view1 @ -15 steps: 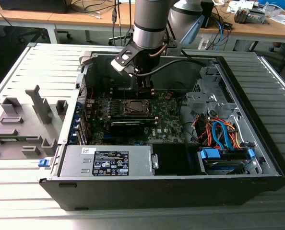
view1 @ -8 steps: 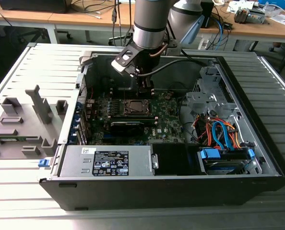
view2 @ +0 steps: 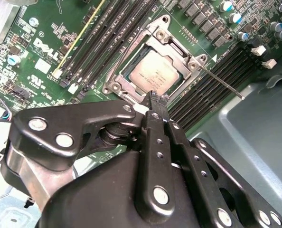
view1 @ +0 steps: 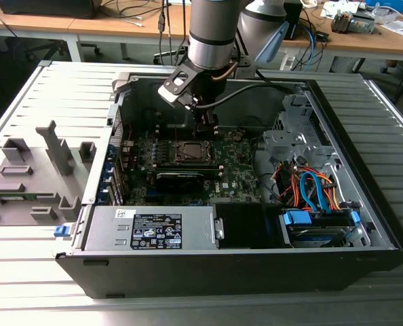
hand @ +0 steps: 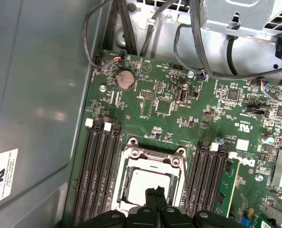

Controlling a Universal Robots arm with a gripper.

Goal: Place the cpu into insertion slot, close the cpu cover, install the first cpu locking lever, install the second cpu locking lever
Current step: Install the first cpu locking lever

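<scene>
The cpu [view2: 153, 72] lies flat in the insertion slot [view1: 191, 151], its silver-grey top showing through the cutout of the cpu cover [view2: 179, 51]. The cover rests down around the chip. In the first wrist view the cpu [hand: 148, 183] and the cpu cover [hand: 153, 159] sit between the memory slots. A thin metal locking lever [view2: 221, 83] angles out from the socket's corner over the memory slots. My gripper [view2: 156, 98] is shut with nothing in it, its tips at the socket's edge beside the cover. In the exterior view the gripper [view1: 203, 128] hangs just behind the socket.
Long black memory slots [hand: 97, 171] flank the socket on both sides. A black graphics card [view1: 180, 178] lies in front of it, and a power supply [view1: 150, 227] fills the case front. Cables and a drive cage [view1: 310, 190] stand at the exterior view's right, grey fixtures [view1: 32, 170] at its left.
</scene>
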